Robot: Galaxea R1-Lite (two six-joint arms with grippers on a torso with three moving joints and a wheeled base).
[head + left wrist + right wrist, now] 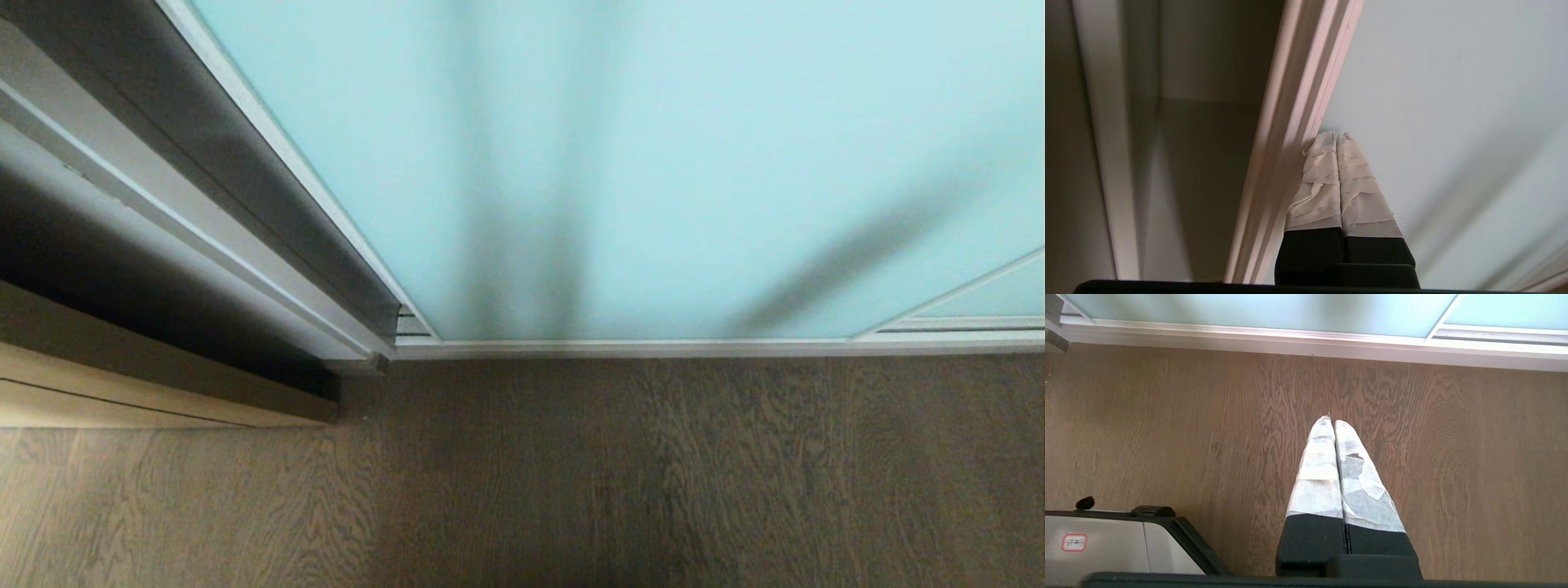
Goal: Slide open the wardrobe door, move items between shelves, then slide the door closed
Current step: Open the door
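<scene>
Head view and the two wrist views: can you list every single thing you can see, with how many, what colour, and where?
sliding wardrobe door: one, pale aqua frosted glass, straight ahead, silvery-white frame on its edge.
second glass panel: one, pale aqua, low on the right.
bottom track: one, silvery white, along the floor.
wooden floor: one, brown.
oak panel: one, light brown, far left.
robot base: one, grey with black trim, on the floor.
left tool: one, white-taped, shut, tips at the door's frame edge.
right tool: one, white-taped, shut, over the floor.
</scene>
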